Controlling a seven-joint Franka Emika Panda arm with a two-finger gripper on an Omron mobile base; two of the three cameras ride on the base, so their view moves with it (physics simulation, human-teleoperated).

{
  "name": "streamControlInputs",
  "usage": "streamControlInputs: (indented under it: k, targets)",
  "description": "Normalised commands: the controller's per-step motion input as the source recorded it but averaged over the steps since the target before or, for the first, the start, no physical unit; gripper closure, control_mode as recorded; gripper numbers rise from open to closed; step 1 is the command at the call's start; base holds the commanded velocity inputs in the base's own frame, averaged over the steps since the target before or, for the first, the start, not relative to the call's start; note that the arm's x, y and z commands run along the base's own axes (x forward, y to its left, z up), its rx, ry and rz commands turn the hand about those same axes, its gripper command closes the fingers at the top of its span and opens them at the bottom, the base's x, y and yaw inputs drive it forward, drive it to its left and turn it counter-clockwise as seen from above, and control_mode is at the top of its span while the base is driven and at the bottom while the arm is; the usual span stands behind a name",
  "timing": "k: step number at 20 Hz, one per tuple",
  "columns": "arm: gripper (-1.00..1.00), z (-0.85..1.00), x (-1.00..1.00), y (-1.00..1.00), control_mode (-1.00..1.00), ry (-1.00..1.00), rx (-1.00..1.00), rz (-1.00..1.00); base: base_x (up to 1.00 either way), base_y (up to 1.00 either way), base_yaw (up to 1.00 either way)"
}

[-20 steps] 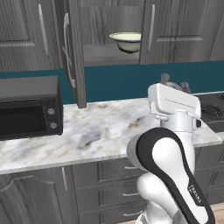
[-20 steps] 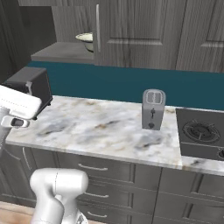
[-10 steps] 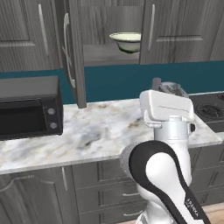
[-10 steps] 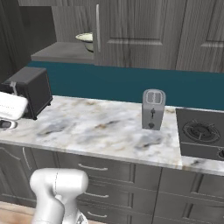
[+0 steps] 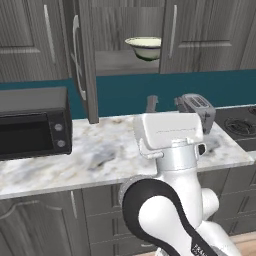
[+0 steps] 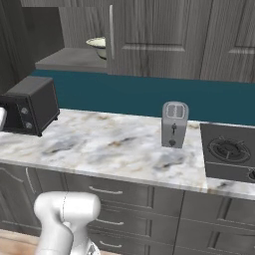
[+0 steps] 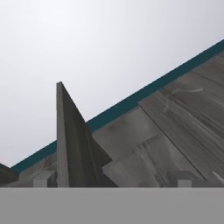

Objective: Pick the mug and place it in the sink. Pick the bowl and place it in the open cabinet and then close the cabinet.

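Observation:
The cream-white bowl [image 5: 145, 47] with a green lower outside sits on the inner shelf of the open grey cabinet [image 5: 117, 62]. From the right base view the bowl [image 6: 98, 46] peeks out beside a shut door. The cabinet's open door [image 5: 83, 60] swings out over the counter and shows edge-on in the hand view [image 7: 65, 144]. My gripper [image 5: 165, 104] stands open and points up and away above the counter, well below and in front of the bowl, with nothing between its fingers [image 7: 42, 178]. The mug and the sink are out of view.
A black microwave [image 5: 32, 122] stands on the marble counter [image 5: 100, 155] at the left, also seen from the right base [image 6: 30, 104]. A silver toaster [image 6: 173, 124] stands near the stove [image 6: 231, 152] at the right. Drawers run below the counter.
The hand has swung left over the counter and tipped up towards the cabinet. The bowl has stayed on the shelf, and the jaws have stayed wide.

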Motion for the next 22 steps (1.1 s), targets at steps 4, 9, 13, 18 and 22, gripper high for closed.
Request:
streamControlInputs:
  k: [4,9,13,18,22]
  targets:
    - [-1.0,0.0,-0.26,0.77,-1.0,0.01,0.0,-0.01,0.0,0.0,0.0]
    - [-1.0,0.0,-0.01,0.48,-1.0,0.12,0.0,-0.06,0.0,0.0,0.0]
    - [-1.0,0.0,-0.12,0.5,-1.0,0.05,0.0,-0.2,0.0,0.0,0.0]
    - [-1.0,0.02,-0.49,0.32,-1.0,0.07,0.0,-0.35,0.0,0.0,0.0]
    - [-1.0,0.0,-0.71,0.13,-1.0,0.06,0.0,-0.42,0.0,0.0,0.0]
